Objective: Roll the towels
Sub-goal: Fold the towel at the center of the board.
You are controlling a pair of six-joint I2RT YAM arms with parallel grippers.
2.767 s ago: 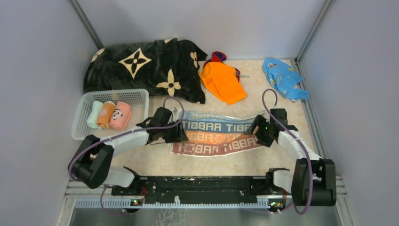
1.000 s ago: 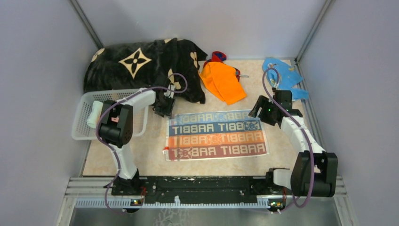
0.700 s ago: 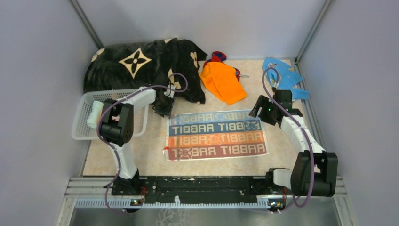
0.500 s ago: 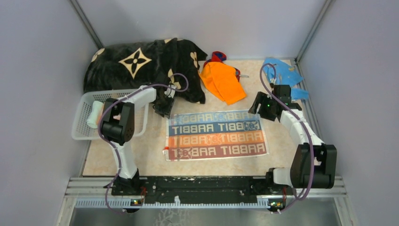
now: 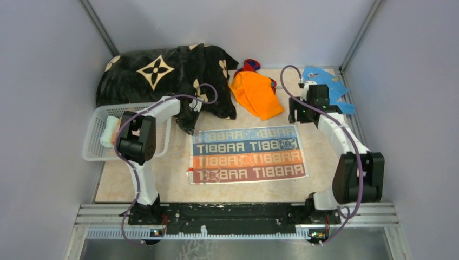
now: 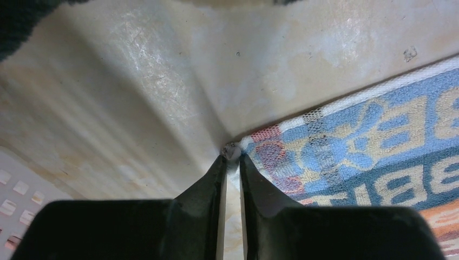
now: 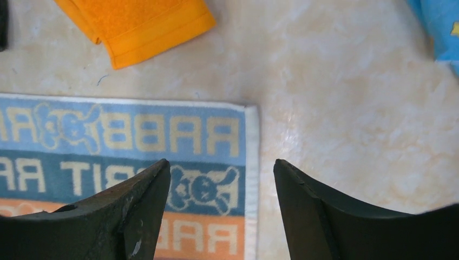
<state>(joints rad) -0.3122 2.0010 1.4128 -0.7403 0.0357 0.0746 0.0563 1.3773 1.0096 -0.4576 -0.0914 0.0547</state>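
L claw (image 6: 233, 158) narrow, tips pinching corner of RABBIT towel (image 6: 368, 141), flat on table (image 6: 135, 81) to its right. R claw (image 7: 221, 162) wide, empty, above other corner. Step: gripping edge. Next prob: R drops, shuts, both roll.

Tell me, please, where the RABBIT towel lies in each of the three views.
Top external: the towel lies flat at the centre of the table.
Left wrist: only one corner of the towel shows, at the right, reaching the tips of the left gripper.
Right wrist: the towel fills the lower left, with its end edge in view.
Shared landmark: the blue stripe with a rabbit figure, along the towel's far edge.
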